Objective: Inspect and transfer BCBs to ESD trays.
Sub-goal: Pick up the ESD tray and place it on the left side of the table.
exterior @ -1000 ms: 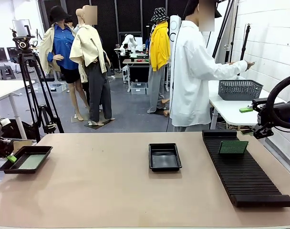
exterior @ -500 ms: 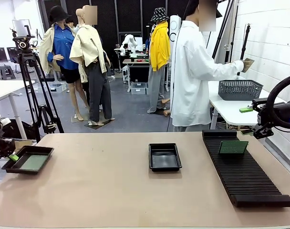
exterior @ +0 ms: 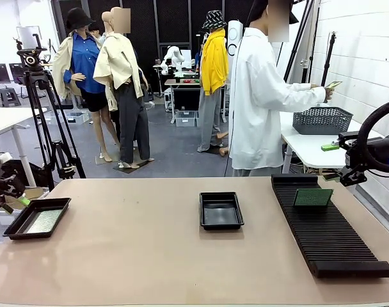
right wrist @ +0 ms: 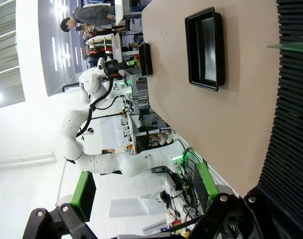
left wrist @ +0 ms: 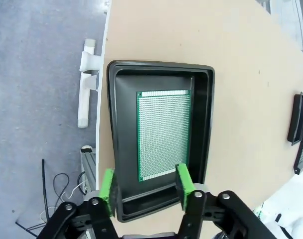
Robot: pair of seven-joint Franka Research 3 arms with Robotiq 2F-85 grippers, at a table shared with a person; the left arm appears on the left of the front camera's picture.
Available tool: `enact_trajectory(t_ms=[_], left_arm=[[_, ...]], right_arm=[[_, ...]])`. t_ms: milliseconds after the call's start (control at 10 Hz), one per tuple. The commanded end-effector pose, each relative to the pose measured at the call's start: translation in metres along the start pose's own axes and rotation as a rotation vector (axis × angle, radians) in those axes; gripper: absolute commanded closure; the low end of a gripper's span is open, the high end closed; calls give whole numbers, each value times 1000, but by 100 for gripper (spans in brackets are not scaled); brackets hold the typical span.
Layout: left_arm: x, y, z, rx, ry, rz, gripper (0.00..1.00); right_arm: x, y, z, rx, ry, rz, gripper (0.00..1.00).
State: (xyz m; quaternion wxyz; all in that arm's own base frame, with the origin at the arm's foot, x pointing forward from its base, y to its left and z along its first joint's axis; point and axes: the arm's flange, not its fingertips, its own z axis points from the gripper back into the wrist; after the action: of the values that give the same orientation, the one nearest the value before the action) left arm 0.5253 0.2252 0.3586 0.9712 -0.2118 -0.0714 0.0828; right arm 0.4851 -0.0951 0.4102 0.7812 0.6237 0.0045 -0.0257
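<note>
Starting far left: left claw (left wrist: 145, 183) spread, pinching nothing, poised over the near end of the left ESD tray (left wrist: 113, 124) by the table (exterior: 130, 256) edge, one pad outside the rim, the other above the tray floor. Inside, a BCB (left wrist: 164, 134) lying flat and roughly centred, by the look of it a finished transfer, the pads kept apart so as not to disturb it. From the left wrist view, the board's fine dotted grid and square fit; from the front view, merely a pale green sliver, yet also the claw just beside the tray's left end. Mid-table, the middle ESD tray (exterior: 221, 226) with no board in it, probably the next destination. Then the ribbed rack (exterior: 335, 243), a second BCB (exterior: 313, 197) standing on edge in a far slot, likely to offer a top edge for pinching. Beyond, a person's hand (exterior: 325, 93) holding up a third board (exterior: 334, 84), seemingly for inspection. Far right, right claw (right wrist: 143, 189) spread wide, pinching nothing, plain from the right wrist view.
</note>
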Motion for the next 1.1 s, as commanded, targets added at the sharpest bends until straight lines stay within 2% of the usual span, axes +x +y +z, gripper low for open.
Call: enact_trajectory(t_ms=[0, 300, 700, 800, 900, 1000], left_arm=[[-6, -11, 20, -9, -28, 28, 0], [-10, -23, 39, -10, -72, 21, 0], [-11, -31, 41, 3, -83, 14, 0], [-12, -42, 39, 23, -118, 37, 0], [-6, -28, 43, -1, -68, -2, 0], [-6, -28, 43, -1, -68, -2, 0]], right_arm=[[-1, 2, -2, -9, -8, -17, 0], [-1, 2, -2, -9, -8, -17, 0], [-1, 2, -2, -9, -8, -17, 0], [-1, 2, -2, -9, -8, -17, 0], [-1, 2, -2, -9, -8, -17, 0], [-1, 2, -2, -9, -8, -17, 0]])
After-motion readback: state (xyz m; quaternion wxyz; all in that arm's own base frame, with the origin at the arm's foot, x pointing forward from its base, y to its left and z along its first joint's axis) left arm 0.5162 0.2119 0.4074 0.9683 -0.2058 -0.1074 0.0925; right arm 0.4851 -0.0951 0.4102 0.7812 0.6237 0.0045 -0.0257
